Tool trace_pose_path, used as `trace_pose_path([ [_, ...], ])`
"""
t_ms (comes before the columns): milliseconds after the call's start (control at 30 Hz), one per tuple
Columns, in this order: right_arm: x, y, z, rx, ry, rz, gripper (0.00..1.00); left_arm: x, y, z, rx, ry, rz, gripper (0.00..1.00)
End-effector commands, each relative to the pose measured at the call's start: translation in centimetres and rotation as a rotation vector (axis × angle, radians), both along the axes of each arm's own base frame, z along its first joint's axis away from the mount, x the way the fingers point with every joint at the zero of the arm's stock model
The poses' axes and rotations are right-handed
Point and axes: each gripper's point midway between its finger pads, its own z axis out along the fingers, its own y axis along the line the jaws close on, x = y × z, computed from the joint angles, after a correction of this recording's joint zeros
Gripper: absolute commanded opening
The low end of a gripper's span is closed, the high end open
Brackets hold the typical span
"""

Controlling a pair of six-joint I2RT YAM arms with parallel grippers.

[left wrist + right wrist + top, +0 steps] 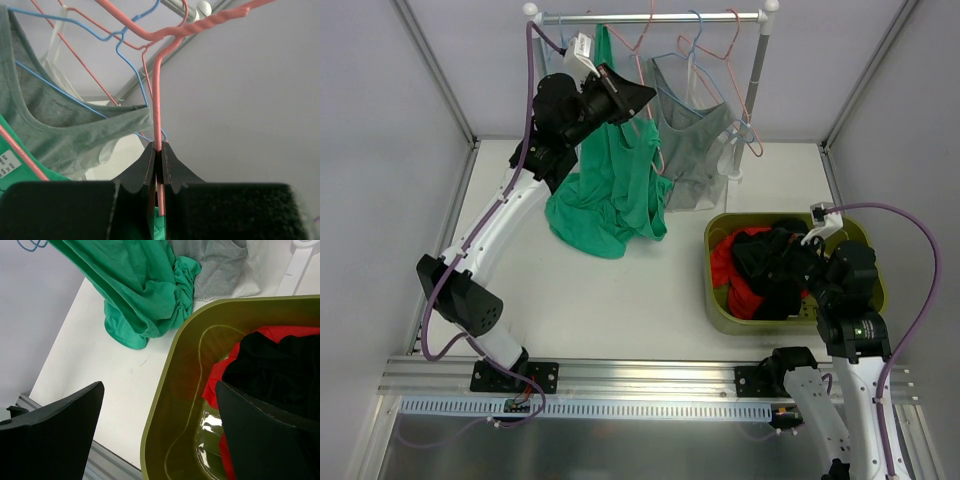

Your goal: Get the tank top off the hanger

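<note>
A green tank top hangs from a pink wire hanger on the rail, and its lower part lies bunched on the table. My left gripper is up at the rail, and in the left wrist view it is shut on the pink hanger's wire; green cloth shows below. The green top also shows in the right wrist view. My right gripper is open and empty over the left part of the olive bin.
A grey tank top hangs on a blue hanger right of the green one. The clothes rail has a post at its right end. The olive bin holds red and black clothes.
</note>
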Motion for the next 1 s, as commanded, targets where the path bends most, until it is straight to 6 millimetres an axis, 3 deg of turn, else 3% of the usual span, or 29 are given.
trace_pose_path([
  [0,0.4,0.4,2.3,-0.004,-0.077,0.032,1.00,-4.1,0.5,5.4,-0.101,-0.124,-0.139,0.00],
  [33,0.4,0.5,2.2,-0.007,-0.075,0.044,0.99,-5.4,-0.1,4.8,-0.094,-0.113,-0.204,0.00],
  [100,0.3,1.3,2.4,-0.007,-0.077,0.105,0.99,-8.2,0.0,6.0,-0.129,-0.123,-0.285,0.00],
  [133,0.2,1.8,2.6,0.005,-0.080,0.139,0.99,-9.6,-0.4,5.3,-0.120,-0.109,-0.357,0.00],
  [200,-0.3,3.4,3.7,0.047,-0.104,0.244,1.00,-12.8,0.2,6.6,-0.140,-0.128,-0.429,0.00],
  [233,-0.5,3.9,4.1,0.067,-0.113,0.284,1.00,-13.5,0.2,5.7,-0.133,-0.111,-0.458,0.00],
  [300,-1.4,5.2,6.0,0.127,-0.160,0.387,1.00,-17.0,1.3,6.8,-0.142,-0.144,-0.504,0.00],
  [333,-1.4,5.7,6.5,0.143,-0.170,0.417,0.99,-17.5,1.5,5.6,-0.135,-0.121,-0.513,0.00],
  [400,-2.0,6.7,8.4,0.168,-0.222,0.492,0.99,-20.9,2.8,6.5,-0.134,-0.166,-0.551,0.00],
  [467,-1.1,7.7,8.7,0.164,-0.210,0.527,0.99,-22.9,3.2,5.5,-0.126,-0.157,-0.592,0.00],
  [500,-1.7,8.8,10.1,0.153,-0.246,0.589,0.99,-25.1,4.2,6.3,-0.132,-0.194,-0.607,0.00],
  [567,-0.6,10.5,10.5,0.144,-0.221,0.631,0.97,-26.7,4.6,5.4,-0.134,-0.179,-0.632,0.00],
  [600,-1.4,12.1,11.1,0.121,-0.255,0.698,0.97,-28.8,5.3,5.7,-0.138,-0.192,-0.670,0.00],
  [633,-1.6,12.8,13.1,0.111,-0.309,0.714,0.97,-29.4,5.4,5.1,-0.138,-0.178,-0.687,0.00],
  [700,0.2,14.6,13.3,0.089,-0.300,0.700,0.96,-31.8,6.3,5.2,-0.152,-0.183,-0.720,0.00],
  [733,0.2,15.3,15.1,0.086,-0.346,0.697,0.95,-32.3,6.4,4.2,-0.147,-0.159,-0.737,0.00],
  [800,1.0,17.1,15.3,0.068,-0.353,0.710,0.93,-34.0,7.3,3.8,-0.154,-0.147,-0.748,0.00],
  [867,1.8,18.0,16.9,0.028,-0.431,0.692,0.91,-34.9,7.8,2.4,-0.152,-0.110,-0.746,0.00],
  [933,2.4,20.0,16.5,0.005,-0.432,0.727,0.91,-35.0,7.8,0.9,-0.150,-0.072,-0.744,0.00],
  [967,2.7,20.5,17.4,-0.008,-0.470,0.732,0.90,-35.6,8.1,0.6,-0.154,-0.067,-0.745,0.00],
])
